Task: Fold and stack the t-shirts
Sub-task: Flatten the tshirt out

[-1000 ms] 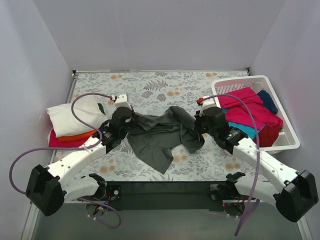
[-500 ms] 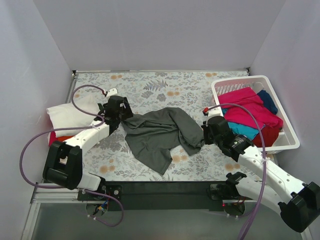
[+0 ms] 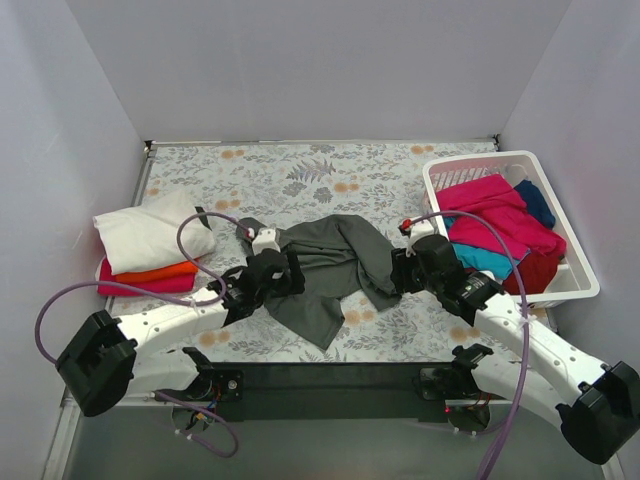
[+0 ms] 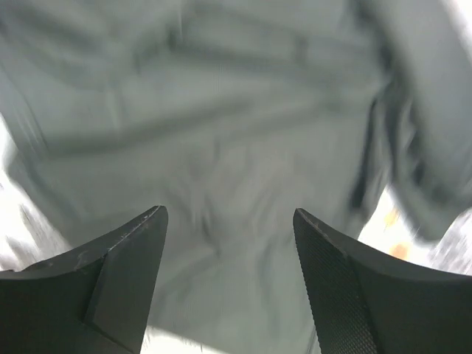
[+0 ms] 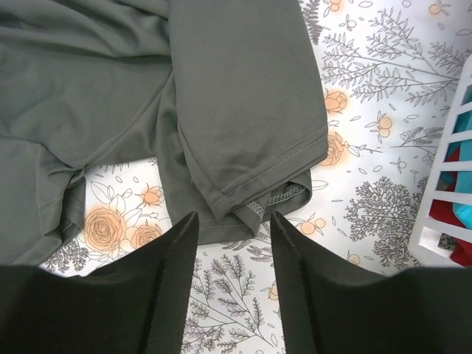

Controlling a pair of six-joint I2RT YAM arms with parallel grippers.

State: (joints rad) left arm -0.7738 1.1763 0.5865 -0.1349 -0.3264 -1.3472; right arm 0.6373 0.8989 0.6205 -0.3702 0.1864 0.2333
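Left hand (image 4: 228,214) spread over dark grey t-shirt (image 4: 243,110); right hand (image 5: 234,218) spread, empty, just short of sleeve (image 5: 251,125).

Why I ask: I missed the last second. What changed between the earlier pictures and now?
Both grippers let go of the dark grey t-shirt, which now lies slack and crumpled. The left gripper swung inward and toward the arm bases, and is open over the shirt's near-left part. The right gripper drew slightly nearer the bases, open just short of a sleeve hem. The folded stack and the basket stayed put.
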